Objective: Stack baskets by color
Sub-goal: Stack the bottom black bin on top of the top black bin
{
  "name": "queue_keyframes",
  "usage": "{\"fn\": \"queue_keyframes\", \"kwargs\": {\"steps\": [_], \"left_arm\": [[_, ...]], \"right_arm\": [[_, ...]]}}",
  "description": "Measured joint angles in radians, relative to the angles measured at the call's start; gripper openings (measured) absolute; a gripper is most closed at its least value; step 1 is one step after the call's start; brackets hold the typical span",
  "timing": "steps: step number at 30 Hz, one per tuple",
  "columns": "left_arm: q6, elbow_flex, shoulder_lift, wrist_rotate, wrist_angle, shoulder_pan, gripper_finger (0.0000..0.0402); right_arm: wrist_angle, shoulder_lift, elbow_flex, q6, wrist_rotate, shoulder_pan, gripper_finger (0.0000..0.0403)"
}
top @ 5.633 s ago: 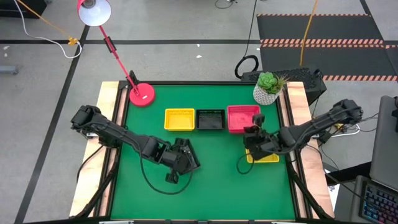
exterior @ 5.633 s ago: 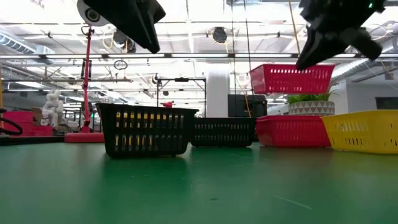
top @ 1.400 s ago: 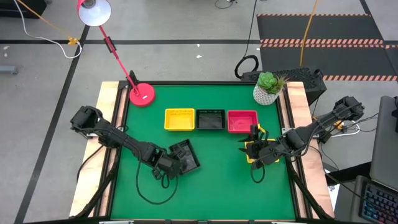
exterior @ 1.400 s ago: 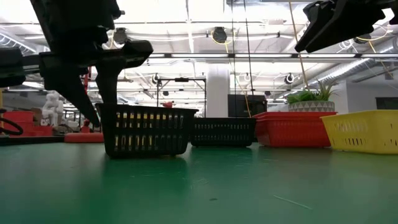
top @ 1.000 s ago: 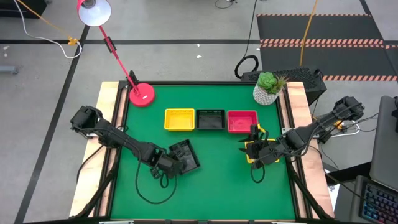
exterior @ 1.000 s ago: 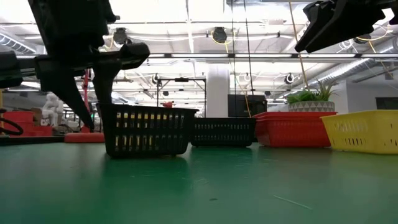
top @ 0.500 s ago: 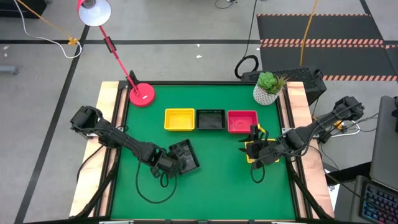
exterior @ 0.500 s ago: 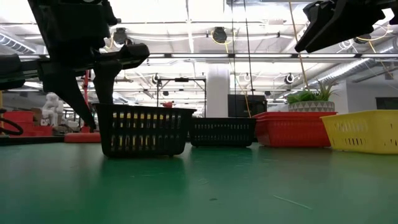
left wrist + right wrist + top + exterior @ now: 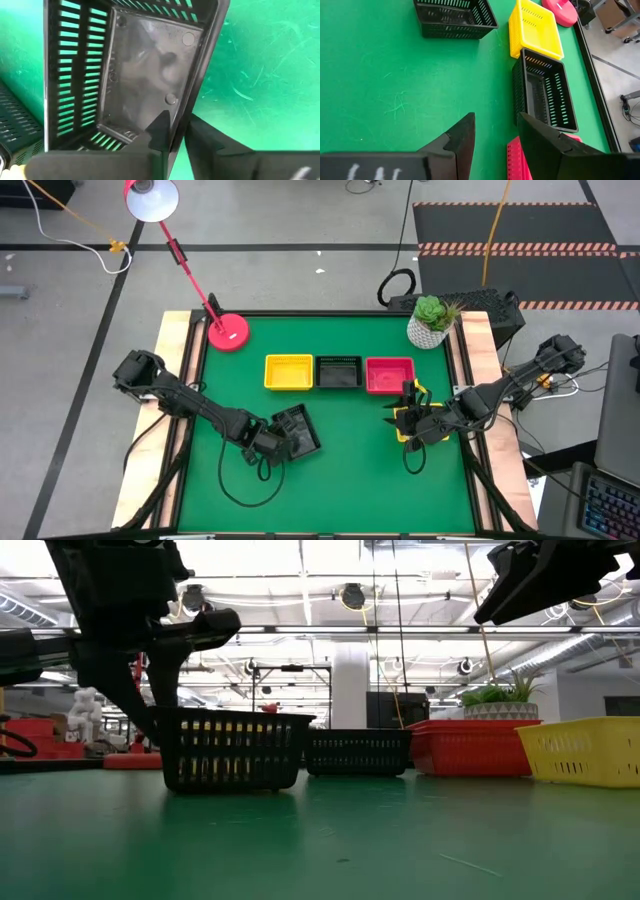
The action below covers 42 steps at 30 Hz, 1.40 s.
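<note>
A loose black basket [image 9: 300, 428] [image 9: 235, 750] stands on its bottom on the green table, left of centre. My left gripper [image 9: 269, 443] [image 9: 177, 122] is shut on its wall at the left near corner. A yellow basket [image 9: 288, 371], a black basket [image 9: 339, 371] and a red basket [image 9: 390, 374] stand in a row farther back. My right gripper [image 9: 410, 415] [image 9: 495, 130] hangs open and empty above the table's right side, over another yellow basket [image 9: 430, 434] [image 9: 585, 750]. My left gripper has one finger [image 9: 161, 127] inside the black basket and one outside, with the side wall [image 9: 185, 95] between them, near a corner. The fingers come steeply from above, slanting from the table's left. The basket stands flat on the table.
A red lamp base [image 9: 228, 332] stands at the far left corner and a white plant pot [image 9: 432, 326] at the far right corner. Open green table lies in the middle and along the near edge.
My left gripper's fingers have drawn together on the black basket's wall. The basket has shifted a little toward the table's left edge and still stands on the table. My right arm has moved sideways and its gripper has opened.
</note>
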Motion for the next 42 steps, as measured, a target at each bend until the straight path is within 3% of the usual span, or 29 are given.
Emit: {"fn": "queue_keyframes", "kwargs": {"steps": [5,14,26,42], "left_arm": [[0.002,0.0,0.0,0.0,-0.002,0.0,0.0012],[-0.002,0.053,0.0,-0.008,-0.003,0.0,0.0017],[-0.076,0.343,0.0,-0.075,-0.071,0.043,0.0008],[-0.098,0.604,0.023,-0.229,-0.053,0.242,0.0007]], "right_arm": [[0.0,0.0,0.0,0.0,0.0,0.0,0.0143],[0.0,0.0,0.0,0.0,0.0,-0.001,0.0143],[-0.002,-0.003,0.0,-0.004,0.0,-0.001,0.0143],[-0.079,-0.107,0.0,0.056,0.008,0.054,0.0143]]}}
